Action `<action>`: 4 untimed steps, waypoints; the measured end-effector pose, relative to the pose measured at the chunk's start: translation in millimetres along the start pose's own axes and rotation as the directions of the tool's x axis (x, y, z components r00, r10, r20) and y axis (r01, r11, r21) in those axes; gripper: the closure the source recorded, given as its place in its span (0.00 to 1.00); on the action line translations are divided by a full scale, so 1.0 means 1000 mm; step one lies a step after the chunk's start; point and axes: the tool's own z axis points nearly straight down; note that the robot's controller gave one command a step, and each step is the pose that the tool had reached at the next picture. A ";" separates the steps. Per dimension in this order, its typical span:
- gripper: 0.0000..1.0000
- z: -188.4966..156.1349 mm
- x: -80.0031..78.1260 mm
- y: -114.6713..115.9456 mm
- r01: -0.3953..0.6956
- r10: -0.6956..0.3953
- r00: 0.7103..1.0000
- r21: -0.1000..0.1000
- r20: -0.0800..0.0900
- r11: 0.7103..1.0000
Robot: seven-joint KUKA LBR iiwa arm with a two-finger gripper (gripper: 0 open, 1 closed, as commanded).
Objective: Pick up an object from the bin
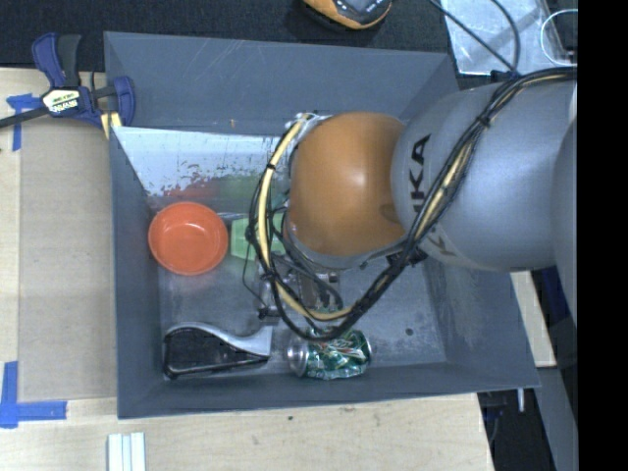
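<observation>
My gripper (306,294) hangs low in the middle of the bin, mostly hidden under the arm's wrist. Just below it, near the bin's front wall, lies a crushed green can (331,354) on its side. To the gripper's left a pale green thing (241,238) peeks out, partly covered by the wrist and cables. An orange bowl (188,237) stands mouth-up further left, touching the green thing. I see nothing between the gripper and the can.
A black tool with a grey handle (210,350) lies along the front left corner of the bin. The arm and its orange cover hide the bin's middle and right rear.
</observation>
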 end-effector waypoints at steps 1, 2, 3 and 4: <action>1.00 0.000 0.000 0.000 0.000 0.000 1.000 0.000 0.000 1.000; 1.00 0.064 -0.022 0.036 0.197 -0.197 0.980 0.000 0.007 0.980; 1.00 0.090 0.000 0.021 0.124 -0.124 0.992 0.001 0.015 0.992; 1.00 0.051 -0.014 0.017 0.260 -0.260 0.966 0.000 0.014 0.966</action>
